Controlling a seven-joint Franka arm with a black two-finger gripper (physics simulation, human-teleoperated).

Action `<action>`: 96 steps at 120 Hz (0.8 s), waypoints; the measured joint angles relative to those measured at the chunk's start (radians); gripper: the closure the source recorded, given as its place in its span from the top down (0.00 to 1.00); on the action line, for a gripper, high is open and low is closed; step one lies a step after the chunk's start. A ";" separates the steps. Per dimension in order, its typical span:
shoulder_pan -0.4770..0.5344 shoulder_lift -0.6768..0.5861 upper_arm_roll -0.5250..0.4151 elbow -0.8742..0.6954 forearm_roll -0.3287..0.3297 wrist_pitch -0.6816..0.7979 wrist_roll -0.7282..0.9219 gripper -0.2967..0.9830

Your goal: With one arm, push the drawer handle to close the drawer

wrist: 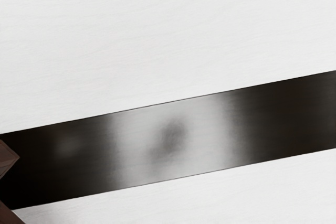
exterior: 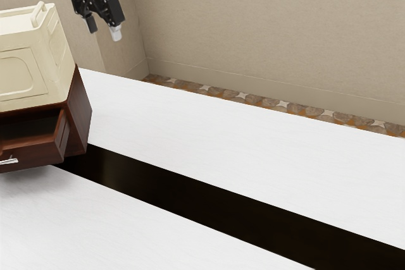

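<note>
Pincer, black and two-fingered (exterior: pixel 104 31), is found raised above the white table top (exterior: pixel 240 150), its fingers parted by a clear gap with nothing between them. The dark red-brown wooden drawer (exterior: pixel 31 154) stands out of its matching cabinet (exterior: pixel 78 113) at the exterior view's left, its inside exposed. A slim silvery metal handle (exterior: pixel 9 161) is fitted to the front panel. A cream moulded box (exterior: pixel 25 71) rests on top.

Handling, as judged: drawer rigid, of modest weight, guided by its runners; some friction likely. Handle hard, smooth and narrow, so a fingertip could slip off. No grip is required. Recommended contact: the handle's middle, pressed squarely toward the cabinet, force kept steady; an off-centre push may bind the drawer or shift the cabinet.
</note>
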 joint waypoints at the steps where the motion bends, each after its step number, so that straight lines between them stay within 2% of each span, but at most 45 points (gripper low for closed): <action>1: 0.000 0.000 0.000 0.000 0.000 0.000 0.000 0.77; 24: 0.000 -0.001 -0.001 -0.003 0.000 -0.004 0.001 0.77; 32: 0.002 -0.050 -0.001 -0.078 0.000 -0.005 -0.001 0.77; 53: -0.011 -0.438 0.086 -0.627 0.003 0.020 -0.060 0.77; 64: -0.005 -0.595 0.108 -0.806 0.004 0.025 -0.116 0.77; 72: 0.001 -0.678 0.163 -0.959 0.005 0.073 -0.155 0.77; 76: 0.003 -0.700 0.190 -1.013 0.006 0.102 -0.171 0.74; 82: 0.012 -0.740 0.229 -1.101 0.014 0.161 -0.200 0.65; 96: 0.030 -0.766 0.327 -1.253 0.100 0.328 -0.269 0.41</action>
